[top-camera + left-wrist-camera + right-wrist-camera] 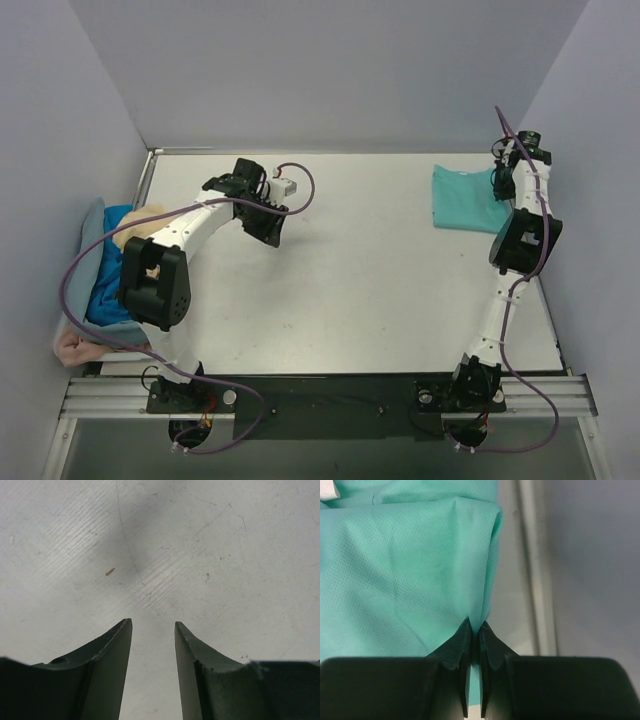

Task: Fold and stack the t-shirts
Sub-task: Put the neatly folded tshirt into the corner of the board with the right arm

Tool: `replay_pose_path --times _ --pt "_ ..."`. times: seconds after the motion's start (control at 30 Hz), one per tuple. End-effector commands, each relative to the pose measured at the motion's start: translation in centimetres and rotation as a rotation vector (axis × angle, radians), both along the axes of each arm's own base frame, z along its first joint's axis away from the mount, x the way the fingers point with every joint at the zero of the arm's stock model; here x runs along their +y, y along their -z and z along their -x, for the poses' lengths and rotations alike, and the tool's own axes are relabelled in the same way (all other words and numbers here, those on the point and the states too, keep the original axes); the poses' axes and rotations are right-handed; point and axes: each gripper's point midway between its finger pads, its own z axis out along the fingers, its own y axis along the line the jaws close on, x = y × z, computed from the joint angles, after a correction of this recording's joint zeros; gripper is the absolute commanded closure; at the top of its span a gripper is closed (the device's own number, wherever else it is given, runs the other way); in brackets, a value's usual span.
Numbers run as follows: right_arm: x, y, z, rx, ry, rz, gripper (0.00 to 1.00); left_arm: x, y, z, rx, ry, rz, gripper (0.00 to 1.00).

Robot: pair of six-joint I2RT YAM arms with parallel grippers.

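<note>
Top external view: a pink shirt [72,348], blue shirt [105,285] and tan shirt [135,225] lie heaped at the left edge of the surface [350,300]. Farther in, the left fingers [117,645] stand apart above bare surface, holding nothing. At the far right, the right fingers [462,640] are pinched on the edge of the folded teal shirt [410,570].

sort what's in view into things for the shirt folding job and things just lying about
For the job: teal t-shirt, pinched by the right gripper; heap of other t-shirts (blue, tan, pink, grey-blue) by the table's left edge.
Just lying about: small brown speck on the table below the left gripper.
</note>
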Motion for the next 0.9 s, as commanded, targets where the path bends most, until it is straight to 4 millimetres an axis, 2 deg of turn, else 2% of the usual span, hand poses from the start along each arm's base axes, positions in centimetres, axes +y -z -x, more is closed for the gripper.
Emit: replay_pose_path --times 0.0,0.13,0.3,0.33,0.37,0.4,0.43,0.5,0.53,0.57,0.6,0.63,0.67,0.7,0.73,0.77,0.8,0.83,0.87 --pt "-3.4 -2.3 -2.4 -0.128 0.018 0.083 1.00 0.5 -0.9 -1.0 -0.020 0.015 -0.029 0.50" --pt "-3.3 -3.1 -4.0 -0.198 -0.016 0.081 1.00 0.7 -1.0 -1.3 -0.028 0.023 -0.050 0.50" --pt "-3.4 -3.3 -4.5 -0.221 0.001 0.083 0.98 0.8 -1.0 -1.4 -0.032 0.031 -0.058 0.50" --pt "-3.5 -3.1 -4.2 -0.212 0.017 0.083 0.82 0.9 -0.8 -1.4 -0.029 0.031 -0.060 0.50" --pt "-3.5 -3.2 -4.1 -0.207 0.025 0.093 0.72 0.8 -0.8 -1.4 -0.028 0.031 -0.059 0.50" --pt "-3.8 -3.7 -3.6 -0.198 0.041 0.120 0.55 0.8 -0.9 -1.4 -0.029 0.032 -0.057 0.50" --pt "-3.5 -4.0 -3.6 -0.197 0.035 0.126 0.26 0.8 -1.0 -1.3 -0.031 0.033 -0.054 0.50" --pt "-3.7 -6.0 -3.3 -0.214 0.058 0.174 0.04 0.7 -1.2 -1.2 -0.034 0.038 -0.045 0.50" --pt "-3.6 -7.5 -2.9 -0.231 0.065 0.188 0.02 0.6 -1.4 -1.2 -0.039 0.039 -0.042 0.50" --pt "-2.6 -7.5 -2.9 -0.233 0.050 0.189 0.01 0.5 -1.6 -1.1 -0.040 0.040 -0.035 0.50" --pt "-1.9 -10.1 -3.0 -0.276 0.042 0.206 0.01 0.5 -1.7 -1.0 -0.043 0.040 -0.030 0.50" --pt "-1.5 -10.6 -2.6 -0.273 0.040 0.225 0.00 0.4 -1.9 -1.0 -0.048 0.040 -0.024 0.50" --pt "-0.4 -13.1 -2.5 -0.313 0.030 0.239 0.00 0.4 -2.3 -0.9 -0.054 0.040 -0.019 0.50" --pt "-0.1 -13.1 -1.9 -0.302 0.034 0.256 0.00 0.4 -2.5 -0.8 -0.059 0.040 -0.016 0.50" --pt "0.9 -15.6 -1.5 -0.341 0.031 0.270 0.00 0.3 -3.0 -0.6 -0.072 0.042 -0.010 0.50" --pt "1.4 -15.1 -0.7 -0.324 0.036 0.264 0.00 0.4 -3.3 -0.6 -0.081 0.041 -0.008 0.50" --pt "2.6 -17.2 0.1 -0.357 0.027 0.262 0.00 0.4 -3.8 -0.2 -0.095 0.044 -0.004 0.50" --pt "3.4 -16.0 1.0 -0.337 0.023 0.241 0.00 0.6 -4.1 -0.1 -0.105 0.042 -0.002 0.50" --pt "4.5 -18.3 2.1 -0.386 0.028 0.233 0.00 0.8 -4.6 0.4 -0.118 0.041 0.002 0.50"
